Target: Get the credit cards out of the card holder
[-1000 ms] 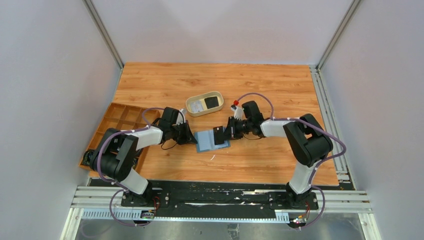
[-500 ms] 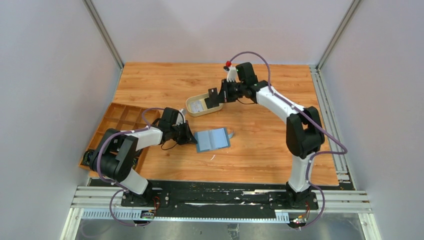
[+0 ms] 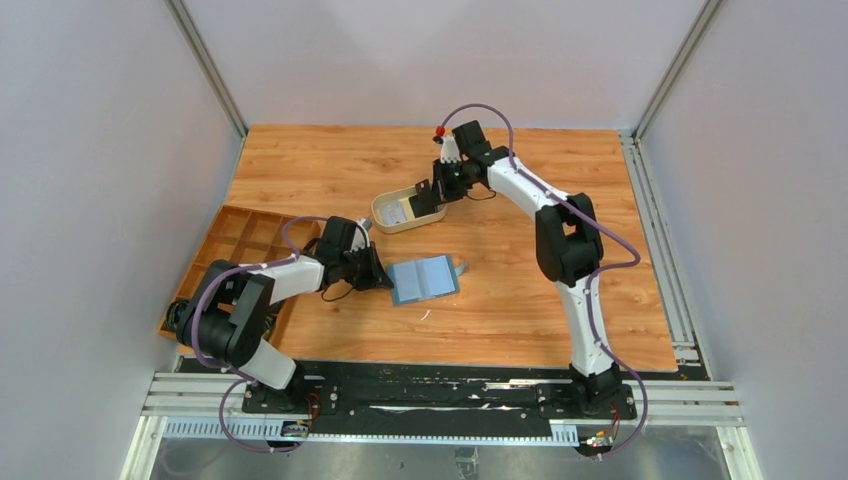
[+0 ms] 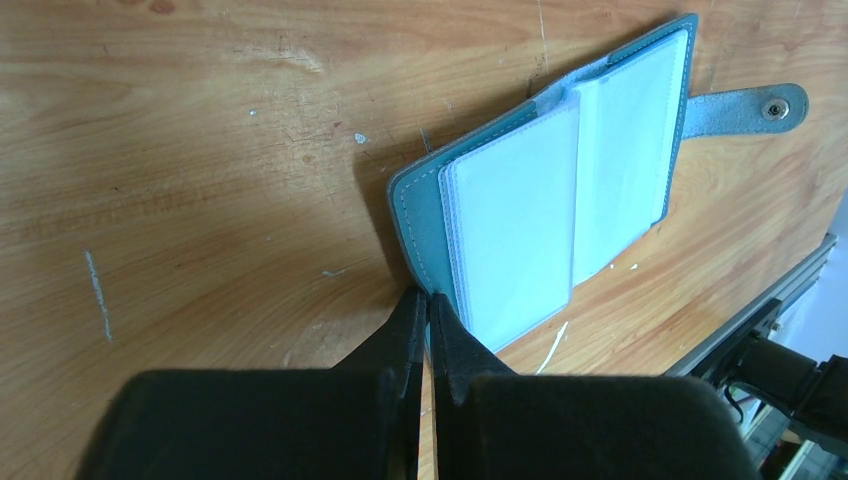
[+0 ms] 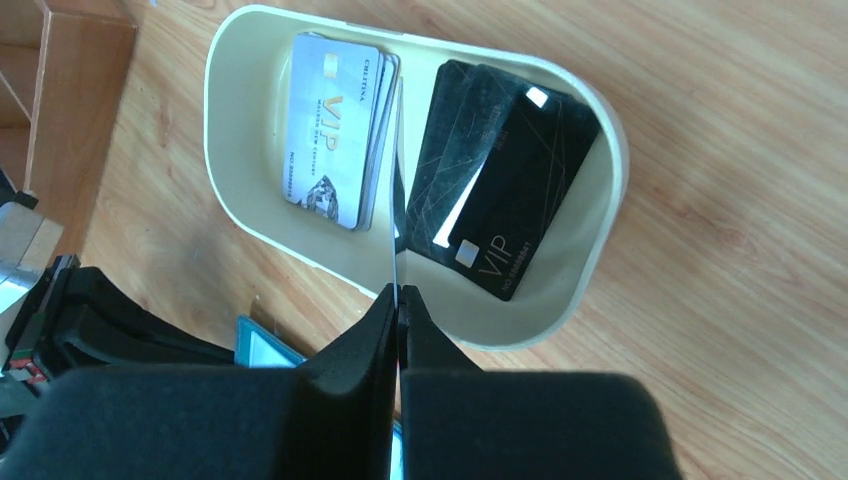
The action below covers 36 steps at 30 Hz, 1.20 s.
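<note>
The teal card holder (image 3: pixel 426 279) lies open on the table, its pale pockets (image 4: pixel 515 230) facing up and its snap tab (image 4: pixel 750 105) to the right. My left gripper (image 4: pixel 428 300) is shut on the edge of the holder's left cover. My right gripper (image 5: pixel 398 297) is shut on one credit card (image 5: pixel 396 180), seen edge-on and dark in the top view (image 3: pixel 427 198), held over the beige oval tray (image 5: pixel 212 110). In that tray lie pale credit cards (image 5: pixel 335 130) on the left and black ones (image 5: pixel 500 180) on the right.
A wooden compartment tray (image 3: pixel 235 245) sits at the table's left edge beside the left arm. A small white scrap (image 3: pixel 425 315) lies just in front of the holder. Grey walls with metal posts enclose the table.
My right arm has swung from the card holder back and up to the beige tray, carrying the dark card. The left gripper has stayed on the holder's edge.
</note>
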Available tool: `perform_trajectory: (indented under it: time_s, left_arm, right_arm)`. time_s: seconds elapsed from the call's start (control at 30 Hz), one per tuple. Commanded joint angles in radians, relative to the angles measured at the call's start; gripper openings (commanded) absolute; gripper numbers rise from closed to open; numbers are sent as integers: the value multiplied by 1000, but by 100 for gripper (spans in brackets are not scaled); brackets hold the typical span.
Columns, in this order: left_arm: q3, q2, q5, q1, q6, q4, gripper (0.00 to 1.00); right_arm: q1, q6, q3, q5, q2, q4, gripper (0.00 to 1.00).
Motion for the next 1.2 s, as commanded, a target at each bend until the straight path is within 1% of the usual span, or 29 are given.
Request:
perform_trajectory:
  time_s: [0.0, 0.5, 0.7, 0.9, 1.03, 1.17]
  left_arm:
    - [-52, 29, -134, 4, 64, -147, 0]
    - [-36, 56, -136, 4, 69, -148, 0]
    - [-35, 62, -137, 4, 69, -149, 0]
    - [-32, 65, -137, 4, 72, -152, 0]
    - [-31, 66, -136, 4, 70, -152, 0]
    - [-32, 64, -137, 4, 70, -155, 0]
  right_arm:
    - [-10, -34, 61, 31, 38, -51, 0]
    - [-9, -59, 66, 30, 94, -74, 0]
    - [-10, -77, 99, 73, 93, -113, 16]
    - [-11, -90, 149, 115, 75, -144, 26]
    - [-10, -103, 184, 139, 66, -171, 30]
    - [-11, -115, 206, 176, 41, -191, 30]
